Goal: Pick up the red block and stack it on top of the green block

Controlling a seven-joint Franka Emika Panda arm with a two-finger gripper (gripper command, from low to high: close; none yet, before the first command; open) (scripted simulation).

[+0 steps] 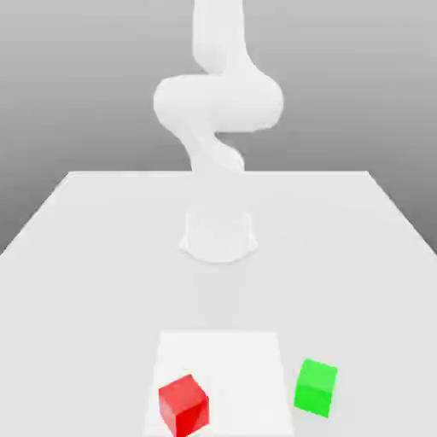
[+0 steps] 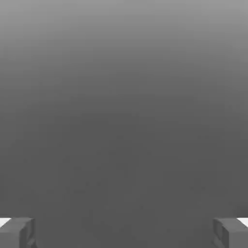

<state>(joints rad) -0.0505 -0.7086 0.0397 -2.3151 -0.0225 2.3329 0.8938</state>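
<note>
The red block (image 1: pixel 183 404) is sitting near the table's (image 1: pixel 77 256) front edge, on a paler square patch (image 1: pixel 222 354), turned at an angle to that edge. The green block (image 1: pixel 316 387) is resting just off the patch toward the exterior view's right, apart from the red one. The white arm (image 1: pixel 218 102) is rising from its base (image 1: pixel 220 235) mid-table. In the hand view, the gripper (image 2: pixel 124 232) is standing wide, its fingertips (image 2: pixel 17 232) gripping nothing.

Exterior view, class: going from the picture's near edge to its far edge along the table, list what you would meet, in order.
Red block → green block, only slightly farther → the arm's round base → the table's far edge.
</note>
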